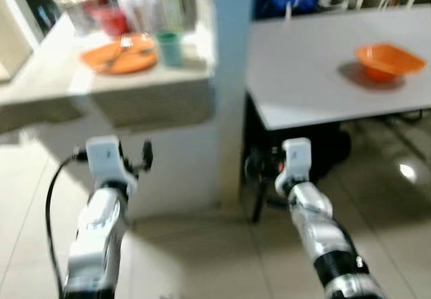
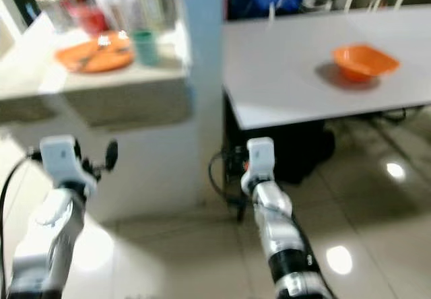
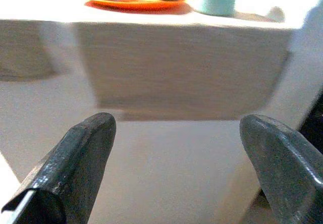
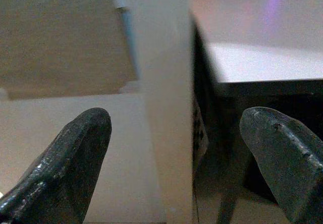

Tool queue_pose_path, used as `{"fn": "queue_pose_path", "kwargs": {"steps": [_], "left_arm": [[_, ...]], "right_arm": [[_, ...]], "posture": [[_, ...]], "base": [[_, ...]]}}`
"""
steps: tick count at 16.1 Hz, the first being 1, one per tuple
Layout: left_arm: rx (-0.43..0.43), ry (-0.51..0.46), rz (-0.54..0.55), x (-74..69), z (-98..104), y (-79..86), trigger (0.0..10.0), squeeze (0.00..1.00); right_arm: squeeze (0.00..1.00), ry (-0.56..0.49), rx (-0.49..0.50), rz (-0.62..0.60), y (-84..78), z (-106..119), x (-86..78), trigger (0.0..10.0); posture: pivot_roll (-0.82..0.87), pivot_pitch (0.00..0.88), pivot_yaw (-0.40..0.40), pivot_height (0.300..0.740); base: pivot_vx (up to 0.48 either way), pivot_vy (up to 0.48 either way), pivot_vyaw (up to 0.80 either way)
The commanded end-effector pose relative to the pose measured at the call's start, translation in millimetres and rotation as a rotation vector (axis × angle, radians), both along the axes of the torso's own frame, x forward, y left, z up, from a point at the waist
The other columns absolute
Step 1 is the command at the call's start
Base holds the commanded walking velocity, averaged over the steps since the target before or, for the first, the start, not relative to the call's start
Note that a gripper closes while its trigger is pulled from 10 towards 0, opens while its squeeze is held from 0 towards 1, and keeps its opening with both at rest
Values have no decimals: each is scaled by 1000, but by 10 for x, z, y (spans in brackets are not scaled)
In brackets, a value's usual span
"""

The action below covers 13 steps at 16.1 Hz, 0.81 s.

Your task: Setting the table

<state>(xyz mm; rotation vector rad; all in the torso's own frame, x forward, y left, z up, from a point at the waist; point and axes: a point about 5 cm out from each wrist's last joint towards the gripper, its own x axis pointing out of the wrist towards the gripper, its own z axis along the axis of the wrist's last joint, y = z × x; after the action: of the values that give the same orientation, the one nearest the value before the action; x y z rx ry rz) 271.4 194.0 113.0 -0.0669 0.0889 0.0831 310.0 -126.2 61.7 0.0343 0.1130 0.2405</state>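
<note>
A blurred view looks down from the robot's head across a tiled floor (image 1: 202, 258) toward two surfaces. On the robot's left stands a pale bench (image 1: 101, 87) with a beige-brown cloth hanging over its front edge, and on it lies an orange plate (image 1: 119, 55) with cutlery (image 1: 124, 43) resting across it. Just beside the plate, toward the robot's right, stands a teal cup (image 1: 169, 47). Behind them sits a cluster of jars and containers (image 1: 128, 3), too blurred to identify. A light blue pillar (image 1: 232, 77) rises between this bench and a second, white bench (image 1: 323, 70) on the robot's right. On the white bench sits an orange bowl (image 1: 388, 61), well apart from the plate and cup. Both silver arms are raised in front of the robot, low and short of the benches. The left tool (image 3: 176, 148) points at the front face of the left bench, below the plate and cup; its two black fingers (image 3: 83, 158) stand wide apart with nothing between them. The right tool (image 4: 181, 153) points at the pillar and the dark gap under the white bench; its fingers (image 4: 81, 153) are likewise spread wide and hold nothing. A black cable (image 1: 50, 205) loops down beside the left arm.
</note>
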Motion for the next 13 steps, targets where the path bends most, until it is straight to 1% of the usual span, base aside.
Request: {"fn": "queue_pose_path", "kwargs": {"steps": [1,2,5,6,10,11,12,13], "left_arm": [[36,6,39,-40,-14,110,10000,0],[36,5,40,-36,-9,130,10000,0],[59,-16,31,-34,41,140,10000,0],[50,-19,33,-43,51,138,10000,0],[31,-9,31,-50,9,104,10000,0],[31,-14,30,-39,14,90,10000,0],[35,-30,40,17,32,70,10000,0],[33,-39,36,39,42,58,10000,0]], "right_arm": [[1000,-22,-30,42,138,50,13,10000],[0,-30,-35,44,169,59,15,10000],[0,-68,-27,49,228,120,33,10000],[0,-76,-18,46,228,137,48,10000],[0,-81,-28,41,172,147,69,10000],[0,-84,-33,40,161,153,72,10000],[0,-134,-36,34,139,236,93,10000],[0,-183,-33,18,119,322,113,10000]], "posture": [[-33,4,46,740],[-28,5,48,740],[-13,2,50,740],[-12,4,49,740],[-27,0,38,740],[-29,0,37,740],[-41,0,31,740],[-42,0,31,740]], "base": [[0,0,0],[0,0,0],[0,0,0],[0,0,0],[0,0,0],[277,0,0],[435,0,0],[435,0,0]]}}
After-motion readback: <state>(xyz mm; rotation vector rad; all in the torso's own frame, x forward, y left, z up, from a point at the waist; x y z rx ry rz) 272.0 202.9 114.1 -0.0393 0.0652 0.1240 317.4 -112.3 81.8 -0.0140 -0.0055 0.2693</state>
